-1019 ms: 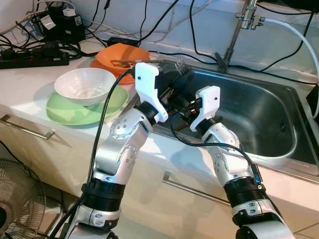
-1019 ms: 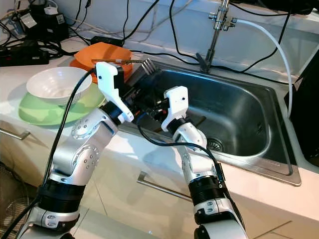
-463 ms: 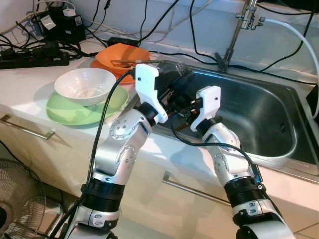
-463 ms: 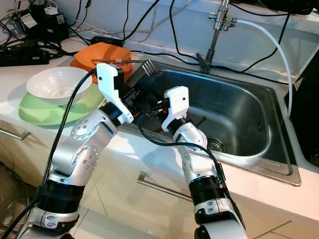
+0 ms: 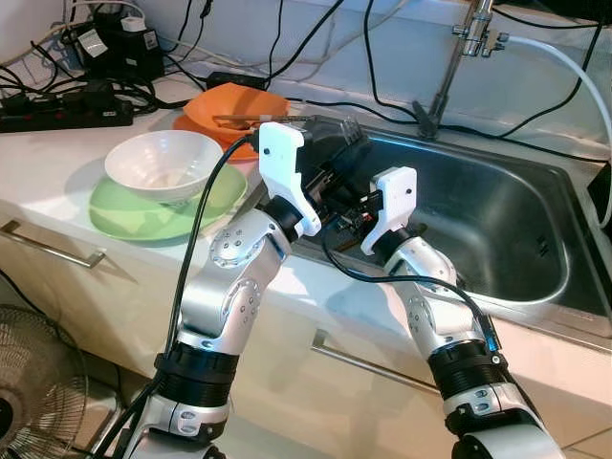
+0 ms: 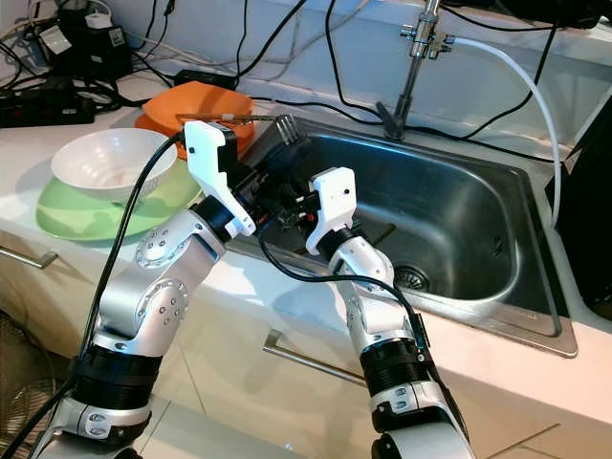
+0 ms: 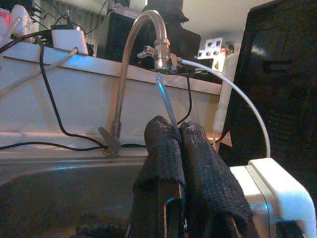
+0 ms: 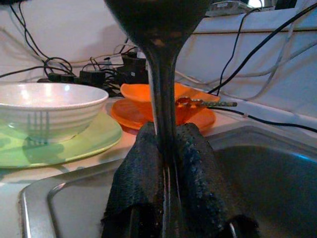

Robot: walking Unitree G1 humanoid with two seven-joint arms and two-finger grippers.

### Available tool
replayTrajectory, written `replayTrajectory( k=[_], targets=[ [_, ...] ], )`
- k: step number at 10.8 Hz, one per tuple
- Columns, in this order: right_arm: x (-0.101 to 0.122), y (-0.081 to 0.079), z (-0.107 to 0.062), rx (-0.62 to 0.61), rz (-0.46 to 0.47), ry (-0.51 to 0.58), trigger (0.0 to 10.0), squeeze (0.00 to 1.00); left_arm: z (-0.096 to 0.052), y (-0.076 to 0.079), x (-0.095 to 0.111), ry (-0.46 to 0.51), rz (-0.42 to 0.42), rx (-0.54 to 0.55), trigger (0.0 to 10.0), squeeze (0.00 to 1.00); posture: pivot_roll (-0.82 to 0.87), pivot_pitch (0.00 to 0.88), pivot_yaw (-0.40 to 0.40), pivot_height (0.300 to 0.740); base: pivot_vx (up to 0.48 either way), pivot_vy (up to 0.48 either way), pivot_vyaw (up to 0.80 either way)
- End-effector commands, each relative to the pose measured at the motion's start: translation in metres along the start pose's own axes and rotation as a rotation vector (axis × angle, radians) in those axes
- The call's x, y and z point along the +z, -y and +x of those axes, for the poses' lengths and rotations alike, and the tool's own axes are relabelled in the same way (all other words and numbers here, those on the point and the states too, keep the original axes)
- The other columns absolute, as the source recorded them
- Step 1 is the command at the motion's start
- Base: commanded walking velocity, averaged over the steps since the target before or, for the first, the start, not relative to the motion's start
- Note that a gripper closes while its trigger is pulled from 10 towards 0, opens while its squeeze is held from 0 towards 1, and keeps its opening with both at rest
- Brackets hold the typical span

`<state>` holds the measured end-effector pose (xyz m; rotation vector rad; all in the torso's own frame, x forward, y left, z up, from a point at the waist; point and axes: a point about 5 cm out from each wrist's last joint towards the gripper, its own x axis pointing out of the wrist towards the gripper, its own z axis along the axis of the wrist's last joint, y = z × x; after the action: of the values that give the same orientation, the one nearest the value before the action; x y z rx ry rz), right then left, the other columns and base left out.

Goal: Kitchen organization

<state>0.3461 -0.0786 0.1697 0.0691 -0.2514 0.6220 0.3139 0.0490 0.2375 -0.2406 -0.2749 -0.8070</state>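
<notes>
Eye views: we note both arms raised over the left rim of the sink, the left gripper and right gripper close together; a white bowl sits on a green plate on the counter's left part, orange dishes behind. Left wrist view: fingers pinched on a thin metal utensil, tap behind. Right wrist view: fingers clamp a dark spoon handle.

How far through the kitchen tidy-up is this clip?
Early to midway. Stacked on the counter: white bowl on green plate, orange dishes. In hand over the sink: left gripper pinches a thin utensil, right gripper a dark-handled one. Neither is set down.
</notes>
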Motion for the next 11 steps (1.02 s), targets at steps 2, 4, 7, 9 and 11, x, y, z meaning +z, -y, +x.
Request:
replayTrajectory(
  k=[2,4,7,9,11],
  targets=[
    [0.009,0.0033,0.0029,-0.023,0.015,0.052,0.0,0.0,0.0008,0.0062,-0.0053,-0.028,-0.013,-0.037,10.0,0.0,0.23,0.0,-0.039,0.74,0.0,0.0,0.0],
    [0.0073,0.0024,0.0025,-0.021,0.016,0.047,0.0,0.0,0.0007,0.007,-0.0057,-0.03,0.007,-0.046,10.0,0.0,0.23,0.0,-0.04,0.74,0.0,0.0,0.0],
    [0.0074,0.0023,0.0024,-0.02,0.016,0.047,0.0,0.0,0.0008,0.0086,-0.0055,-0.022,0.003,-0.056,10.0,1.0,0.23,0.0,-0.041,0.74,0.0,0.0,0.0],
    [0.0074,0.0024,0.0025,-0.02,0.016,0.047,0.0,0.0,0.0007,0.0084,-0.0051,-0.018,0.001,-0.055,10.0,1.0,0.23,0.0,-0.041,0.74,0.0,0.0,0.0],
    [0.0073,0.0023,0.0026,-0.022,0.017,0.046,0.0,0.0,0.0006,0.0072,-0.0043,-0.012,0.002,-0.05,10.0,1.0,0.23,0.0,-0.041,0.74,0.0,0.0,0.0]
  ],
)
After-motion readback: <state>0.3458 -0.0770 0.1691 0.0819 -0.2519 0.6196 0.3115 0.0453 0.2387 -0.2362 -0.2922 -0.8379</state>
